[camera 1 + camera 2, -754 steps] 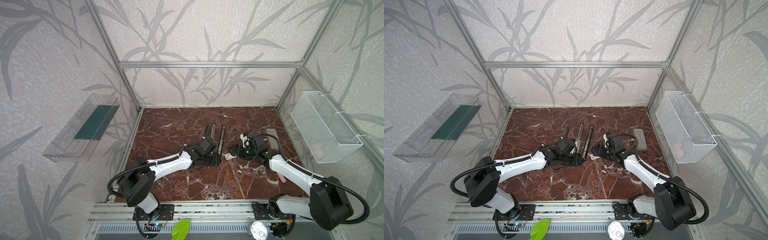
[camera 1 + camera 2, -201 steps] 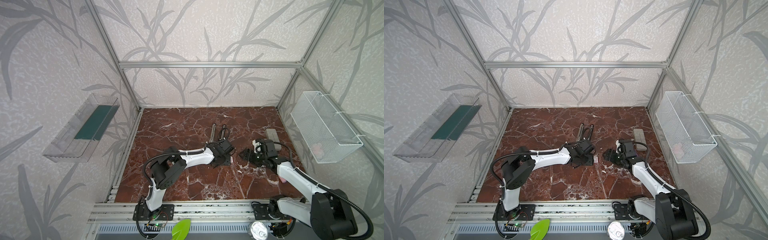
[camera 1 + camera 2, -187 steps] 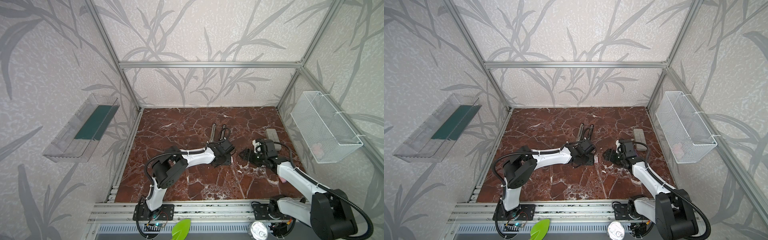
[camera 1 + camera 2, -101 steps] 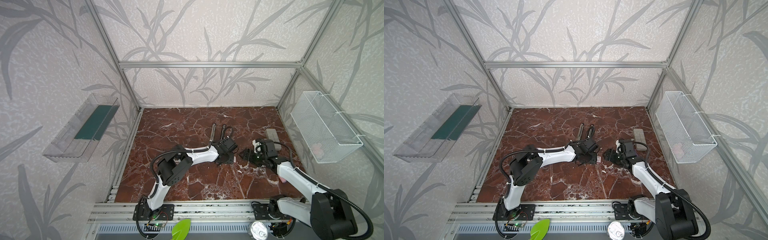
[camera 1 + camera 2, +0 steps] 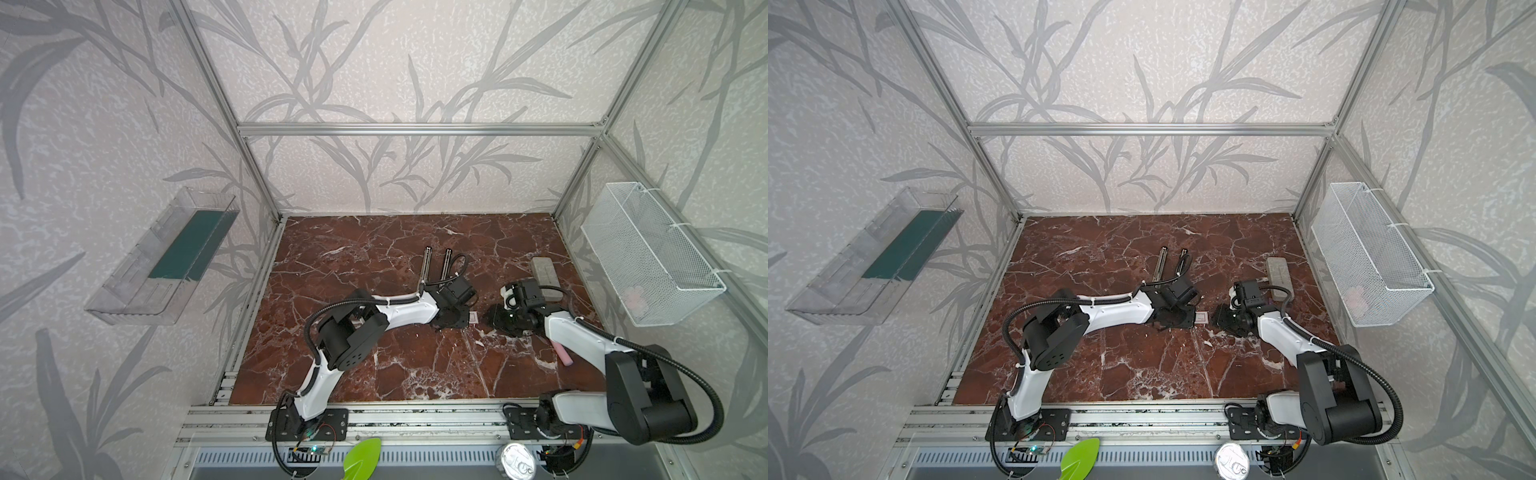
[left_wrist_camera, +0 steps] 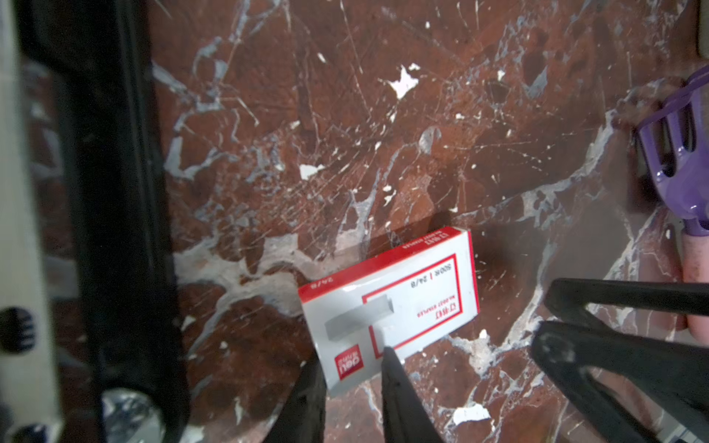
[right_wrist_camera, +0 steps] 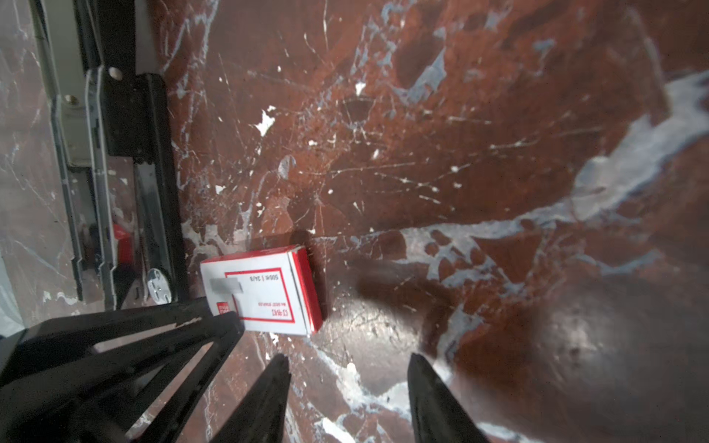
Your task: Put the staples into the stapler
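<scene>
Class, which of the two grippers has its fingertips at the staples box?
The left gripper: its fingertips straddle a corner of the staples box. The right gripper has its fingertips clear of it, over bare tabletop.

**Print on the small white cardboard box of staples with red print point(image 6: 418, 307)**

In the left wrist view, "24/6" is printed in white on the box's red end flap. It is repeated in black inside the red frame on the top face, after a figure that appears to be "500". The brand mark "deli" is set in white on a small red square near one corner. Red Chinese characters and a fine red line are printed inside the frame, but cannot be made out with certainty.
</scene>
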Controlling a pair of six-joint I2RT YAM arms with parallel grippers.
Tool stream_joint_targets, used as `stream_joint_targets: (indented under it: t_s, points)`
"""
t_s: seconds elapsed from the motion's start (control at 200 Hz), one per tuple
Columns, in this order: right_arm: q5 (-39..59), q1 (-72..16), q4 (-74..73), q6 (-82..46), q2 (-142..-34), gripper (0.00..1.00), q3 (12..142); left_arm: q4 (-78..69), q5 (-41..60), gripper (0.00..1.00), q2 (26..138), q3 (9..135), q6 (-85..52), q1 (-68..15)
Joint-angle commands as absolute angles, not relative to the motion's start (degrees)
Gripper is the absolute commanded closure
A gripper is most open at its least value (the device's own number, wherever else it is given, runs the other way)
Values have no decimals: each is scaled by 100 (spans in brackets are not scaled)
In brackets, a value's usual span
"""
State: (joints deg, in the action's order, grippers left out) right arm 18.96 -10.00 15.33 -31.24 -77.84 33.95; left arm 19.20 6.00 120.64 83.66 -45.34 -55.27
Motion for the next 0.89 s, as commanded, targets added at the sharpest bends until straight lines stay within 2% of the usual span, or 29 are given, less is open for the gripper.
stream_joint_targets:
  t_s: [0.0,0.18,0.605,0.89]
  points:
    - [1969,-975,1595,-2979,-7984,51,3624,1908,611,79,12141,8429,-4491,-5490]
    - [1986,-1028,1528,-2944,-8319,60,3817,1862,661,88,12122,8379,-4513,-5467]
    - [1922,-1063,1580,-2858,-8828,81,4095,1761,816,91,12076,8301,-4587,-5353]
    - [1746,-1063,1729,-2791,-8841,96,4087,1688,873,98,12008,8196,-4632,-5291]
